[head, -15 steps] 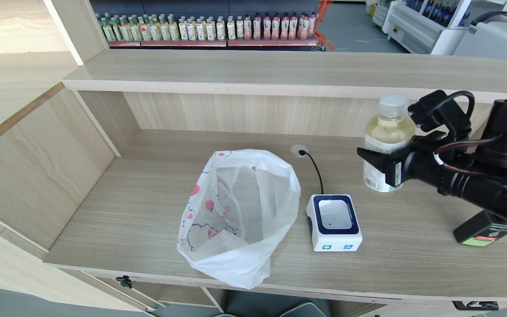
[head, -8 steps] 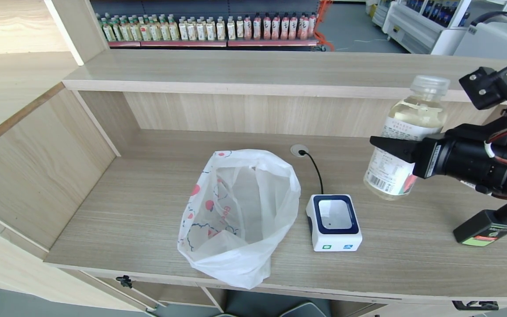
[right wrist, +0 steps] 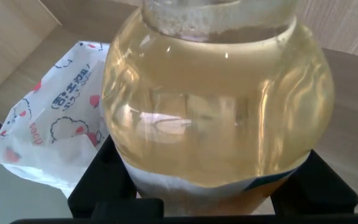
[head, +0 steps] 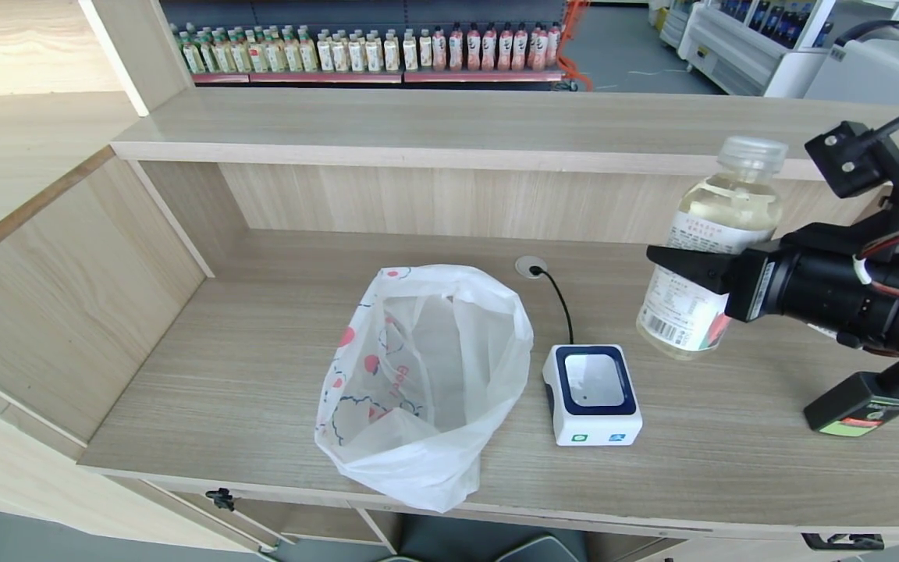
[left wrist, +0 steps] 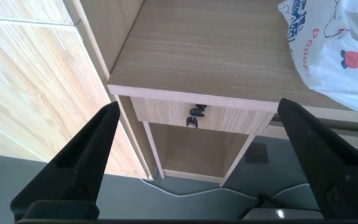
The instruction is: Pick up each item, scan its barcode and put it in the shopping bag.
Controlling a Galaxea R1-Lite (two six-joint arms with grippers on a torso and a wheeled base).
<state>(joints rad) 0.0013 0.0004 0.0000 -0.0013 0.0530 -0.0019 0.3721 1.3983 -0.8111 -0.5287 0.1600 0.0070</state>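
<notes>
bottle [head: 730,212] | barcode [head: 662,326] visible, other print [head: 674,293] likely too small | right pincer [head: 687,272] grips

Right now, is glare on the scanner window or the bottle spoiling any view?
Head view: the scanner window shows a soft pale sheen, nothing blown out; the bottle label is evenly lit. Right wrist view: bright streaks cross the bottle's liquid. Left wrist view: no glare, shade under the counter.
</notes>
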